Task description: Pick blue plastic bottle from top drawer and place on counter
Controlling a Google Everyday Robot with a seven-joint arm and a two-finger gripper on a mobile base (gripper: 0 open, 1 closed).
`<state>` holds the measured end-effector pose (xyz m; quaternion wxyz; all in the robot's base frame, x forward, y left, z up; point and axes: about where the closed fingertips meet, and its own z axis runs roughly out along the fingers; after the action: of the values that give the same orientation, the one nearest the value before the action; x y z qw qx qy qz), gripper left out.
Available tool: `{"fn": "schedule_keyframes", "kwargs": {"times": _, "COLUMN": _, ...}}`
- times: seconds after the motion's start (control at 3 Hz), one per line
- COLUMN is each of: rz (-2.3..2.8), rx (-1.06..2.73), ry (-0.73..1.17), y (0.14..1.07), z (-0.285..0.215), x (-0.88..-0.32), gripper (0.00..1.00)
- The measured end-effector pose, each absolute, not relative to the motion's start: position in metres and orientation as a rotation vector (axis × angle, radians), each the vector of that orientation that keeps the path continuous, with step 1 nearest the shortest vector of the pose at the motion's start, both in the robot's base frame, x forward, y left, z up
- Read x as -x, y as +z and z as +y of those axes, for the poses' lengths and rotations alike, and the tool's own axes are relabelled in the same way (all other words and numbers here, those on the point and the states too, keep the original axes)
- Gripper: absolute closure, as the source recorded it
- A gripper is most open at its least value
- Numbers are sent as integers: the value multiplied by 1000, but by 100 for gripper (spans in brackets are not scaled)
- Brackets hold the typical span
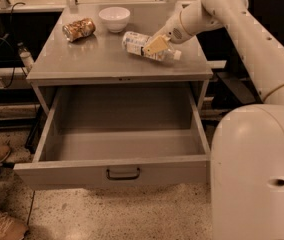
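The blue plastic bottle point(138, 42) lies on its side on the grey counter point(92, 61), right of centre, with its white cap pointing right. My gripper point(155, 45) reaches in from the upper right and is opening around the bottle's middle, a tan finger point(153, 45) across its label. The bottle is down at the counter surface. The top drawer point(117, 170) below is pulled fully out. Its inside shows nothing in it, and its dark handle point(123, 173) faces the camera.
A white bowl point(114, 18) and a shiny brown-gold snack can point(79, 29) sit at the back left of the counter. My white arm and body point(257, 174) fill the right side. A person's shoes point(2, 226) are on the floor at the left.
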<state>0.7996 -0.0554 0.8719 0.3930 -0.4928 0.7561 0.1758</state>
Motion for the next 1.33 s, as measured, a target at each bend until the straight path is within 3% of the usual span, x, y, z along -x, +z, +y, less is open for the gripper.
{"fn": "schedule_keyframes", "kwargs": {"times": 1.0, "rz": 1864, "rx": 1320, "ry": 524, "y": 873, "z": -21, "x": -806, "gripper": 12}}
{"fn": "schedule_keyframes", "kwargs": {"times": 1.33, "rz": 1863, "rx": 1329, "ry": 540, "y": 873, "z": -19, "x": -804, "gripper": 0}}
